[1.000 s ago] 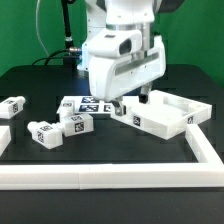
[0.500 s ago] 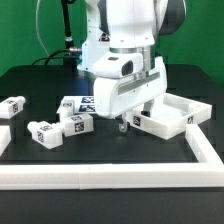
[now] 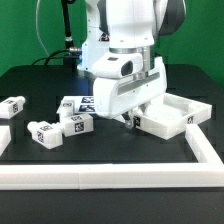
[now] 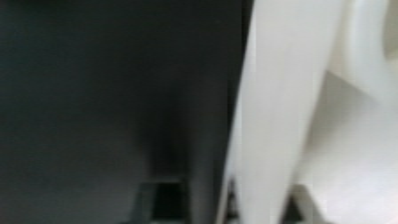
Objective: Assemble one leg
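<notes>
Nearest the camera, a white rail [image 3: 100, 177] runs in front of the pincer [image 3: 130, 120]. Behind it, well to the pincer's side toward the exterior view's left, lies a leg [image 3: 45, 133], with a second leg [image 3: 78, 124] closer to the pincer and a third leg [image 3: 12, 108] farthest from it. All three lie loose on the table [image 3: 30, 75]. The pincer hangs low, astride the panel's near wall, which runs down the wrist view. It is closing; the panel's wall is between its tips. Beyond it lies the marker board [image 3: 75, 102]. By my judgement the job is barely begun: no leg is fetched or seated
</notes>
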Motion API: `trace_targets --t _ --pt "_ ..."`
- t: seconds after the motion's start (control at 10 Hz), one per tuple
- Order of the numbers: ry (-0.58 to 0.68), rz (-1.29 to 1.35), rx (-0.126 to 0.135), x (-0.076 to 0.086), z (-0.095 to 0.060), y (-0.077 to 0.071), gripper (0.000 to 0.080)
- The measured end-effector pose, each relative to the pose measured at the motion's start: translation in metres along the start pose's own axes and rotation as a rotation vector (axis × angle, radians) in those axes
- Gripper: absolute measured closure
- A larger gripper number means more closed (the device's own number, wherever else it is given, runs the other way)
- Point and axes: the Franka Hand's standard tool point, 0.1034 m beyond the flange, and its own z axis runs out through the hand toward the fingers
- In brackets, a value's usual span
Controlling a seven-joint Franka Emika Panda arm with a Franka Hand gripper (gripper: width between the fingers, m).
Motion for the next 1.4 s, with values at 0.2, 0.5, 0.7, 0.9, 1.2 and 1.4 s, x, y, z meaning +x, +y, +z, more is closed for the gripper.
trace_targets --t 0.2,0.5,0.7,0.9,1.2,1.4 --pt "0.000 -0.001 0.000 0.000 0.000 0.000 0.0755" --pt "-0.001 0.034 -0.007 -0.004 -0.015 -0.004 0.0755" --pt "-0.059 0.135 0.018 -0.015 -0.061 0.010 0.0755" --pt "-0.132 0.318 0.055 -0.013 -0.094 0.039 0.0755" --pt "-0.115 0.306 0.042 -0.015 -0.089 0.041 0.0755" --pt "-0.116 0.305 0.043 -0.015 -0.089 0.041 0.0755"
